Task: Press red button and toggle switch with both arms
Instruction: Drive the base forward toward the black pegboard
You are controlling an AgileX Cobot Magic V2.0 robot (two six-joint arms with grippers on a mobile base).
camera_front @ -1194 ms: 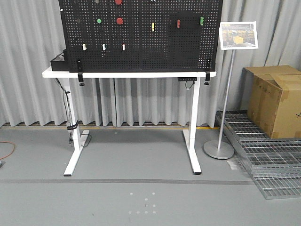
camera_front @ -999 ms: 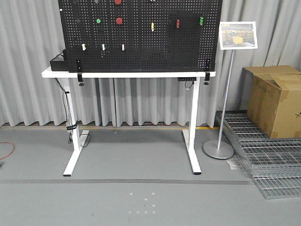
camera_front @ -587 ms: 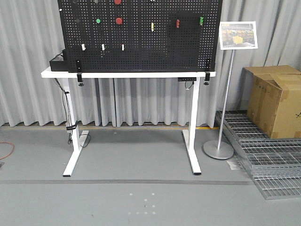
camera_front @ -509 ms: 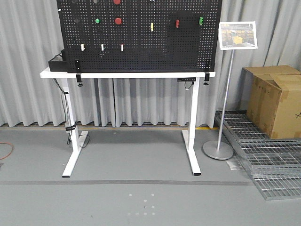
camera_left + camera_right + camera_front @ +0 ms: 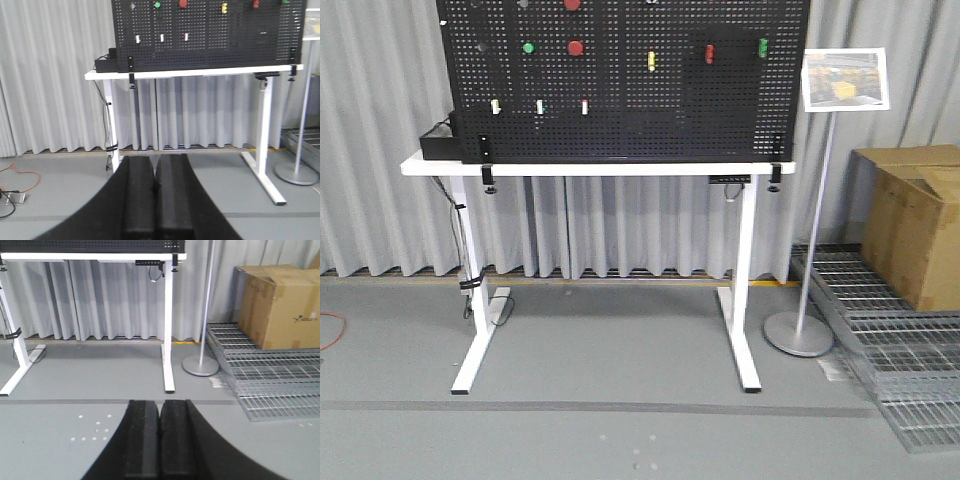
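left wrist view shows red button (image 5: 183,3) and toggle switch (image 5: 256,4); right wrist view the tabletop (image 5: 75,256) edge. left fingers (image 5: 140,195) and right fingers (image 5: 142,440) pressed together, empty.

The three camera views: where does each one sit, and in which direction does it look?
Exterior front view: looks straight ahead at the black perforated pegboard standing on the white metal table; no part of the robot shows.
Left wrist view: sits behind the left gripper, whose jaws are closed together, and looks level at the same pegboard.
Right wrist view: sits behind the right gripper, also closed, and looks lower, at the grey floor and the brown cardboard box.
Shared: all three views show the white table's legs.
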